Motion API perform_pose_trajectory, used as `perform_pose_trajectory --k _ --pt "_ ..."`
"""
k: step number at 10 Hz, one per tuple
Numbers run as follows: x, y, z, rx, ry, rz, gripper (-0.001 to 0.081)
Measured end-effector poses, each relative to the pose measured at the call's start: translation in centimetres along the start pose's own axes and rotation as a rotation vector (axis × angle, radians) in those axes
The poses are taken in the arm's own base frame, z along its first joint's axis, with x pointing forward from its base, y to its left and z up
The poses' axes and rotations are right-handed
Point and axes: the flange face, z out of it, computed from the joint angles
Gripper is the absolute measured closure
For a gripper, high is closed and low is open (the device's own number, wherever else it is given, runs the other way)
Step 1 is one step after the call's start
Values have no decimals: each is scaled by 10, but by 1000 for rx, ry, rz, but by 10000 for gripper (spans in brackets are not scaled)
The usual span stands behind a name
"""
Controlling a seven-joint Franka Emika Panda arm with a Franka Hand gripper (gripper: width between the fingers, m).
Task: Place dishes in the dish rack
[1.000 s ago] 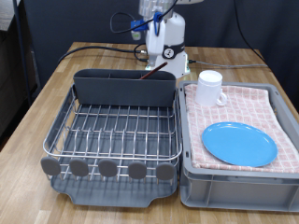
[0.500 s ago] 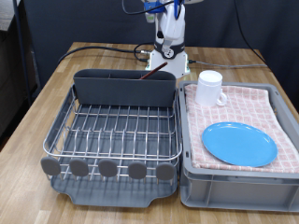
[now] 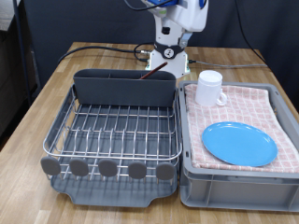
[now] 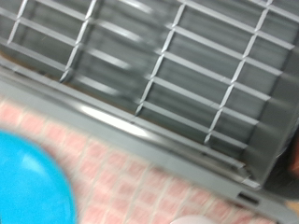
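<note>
The light-blue plate [image 3: 239, 144] lies flat on the pink checked towel [image 3: 252, 103] in the grey bin; it also shows in the wrist view [image 4: 26, 187]. The white mug [image 3: 210, 89] stands upside down at the bin's far corner. A slim reddish-brown spoon handle [image 3: 148, 75] pokes out of the cutlery box [image 3: 125, 89] of the dish rack [image 3: 112, 170]. The rack's wire grid [image 4: 159, 65] is bare. My gripper [image 3: 192, 13] is high at the exterior view's top edge, above the area behind the mug, partly cut off. No fingers show in the wrist view.
The grey bin [image 3: 234, 182] stands directly against the rack on the exterior view's right. The arm's base [image 3: 168, 54] and black cables [image 3: 93, 49] are behind the rack. The wooden table [image 3: 37, 112] shows at the exterior view's left.
The hand has lifted from just behind the cutlery box up to the exterior view's top edge and shifted right. The plate, mug and spoon have not moved.
</note>
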Motion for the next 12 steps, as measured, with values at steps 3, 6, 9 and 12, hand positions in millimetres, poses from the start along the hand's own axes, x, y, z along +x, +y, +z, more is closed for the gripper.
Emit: perform_pose_trajectory --k 3,6,9,12 --pt "-41 -18 1 -33 -35 -38 4" --pt "-81 -30 8 -60 -44 -78 4" --pt "-83 -28 9 -54 -49 -116 4" --pt "-103 -19 3 -43 -63 -194 4"
